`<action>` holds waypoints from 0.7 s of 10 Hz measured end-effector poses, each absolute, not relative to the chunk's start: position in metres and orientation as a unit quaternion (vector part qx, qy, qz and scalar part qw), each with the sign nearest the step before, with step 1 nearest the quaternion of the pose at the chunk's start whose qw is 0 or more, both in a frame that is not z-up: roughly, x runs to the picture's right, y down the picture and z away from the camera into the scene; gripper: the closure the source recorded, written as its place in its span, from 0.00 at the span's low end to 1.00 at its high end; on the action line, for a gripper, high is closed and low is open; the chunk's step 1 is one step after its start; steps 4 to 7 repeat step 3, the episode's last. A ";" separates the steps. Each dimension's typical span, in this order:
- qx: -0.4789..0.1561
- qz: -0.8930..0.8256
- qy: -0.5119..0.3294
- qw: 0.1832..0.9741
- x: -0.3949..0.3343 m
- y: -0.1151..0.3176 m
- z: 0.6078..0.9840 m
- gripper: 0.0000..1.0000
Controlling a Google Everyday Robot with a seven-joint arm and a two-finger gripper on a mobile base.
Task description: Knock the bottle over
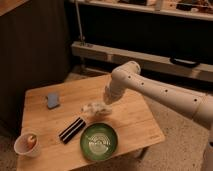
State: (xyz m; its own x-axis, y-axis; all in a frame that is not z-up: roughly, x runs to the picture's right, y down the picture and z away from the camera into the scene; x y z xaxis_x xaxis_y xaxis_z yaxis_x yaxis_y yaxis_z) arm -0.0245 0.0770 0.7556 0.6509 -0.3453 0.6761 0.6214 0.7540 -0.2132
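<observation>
The bottle (96,108) lies tipped on the counter (135,125); the pincer (107,98), grip unreadable, could shove it rolling into the green bowl (99,141)

no legible text, bottle (96,108) label unreadable, claw (106,100) beside it

Gripper (107,98) above table (135,122), bottle (95,107) lying beside it, bowl (99,141) in front

You are looking at a lab-like test space: a small wooden tabletop (130,120) on speckled flooring, dark wall panels at upper left, a long shelf rail across the top, and the end effector (107,99) at centre frame.
</observation>
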 end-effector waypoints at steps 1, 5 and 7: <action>-0.226 -0.271 -0.346 0.870 -0.035 0.082 0.744 0.98; -0.229 -0.268 -0.369 0.860 -0.043 0.085 0.734 0.98; -0.229 -0.268 -0.369 0.860 -0.043 0.085 0.734 0.98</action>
